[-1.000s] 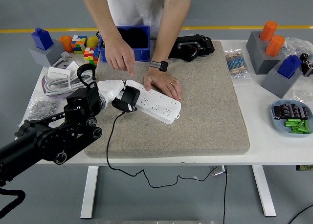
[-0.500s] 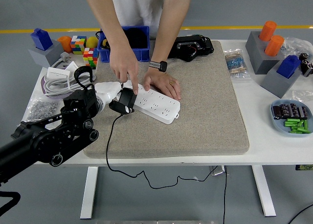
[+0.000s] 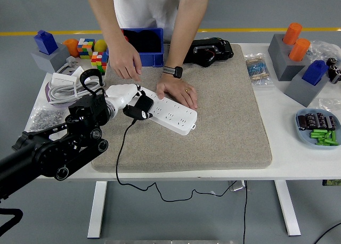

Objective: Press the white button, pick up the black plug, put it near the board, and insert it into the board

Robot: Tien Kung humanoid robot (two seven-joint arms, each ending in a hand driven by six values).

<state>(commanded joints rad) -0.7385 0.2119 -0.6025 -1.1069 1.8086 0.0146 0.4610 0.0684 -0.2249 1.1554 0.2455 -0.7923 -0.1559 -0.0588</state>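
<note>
Grey floor with a yellow line runs behind a white table (image 3: 298, 167) that carries a grey felt mat (image 3: 229, 121) across its middle. Left of centre on the mat, the black plug (image 3: 139, 107) sits against the left end of the white power strip (image 3: 171, 112), its black cable (image 3: 123, 164) trailing down over the near table edge. The left hand (image 3: 121, 97), white-fingered on a black arm entering from the lower left, has its fingers clamped on the plug. Just above it a person's hand (image 3: 125, 60) hovers with fingers curled downward, while the person's other hand (image 3: 178, 89) lies flat on the strip, a watch on its wrist. Further up sits a blue bin (image 3: 154, 60); colourful cubes (image 3: 90, 52) stand at upper left.
</note>
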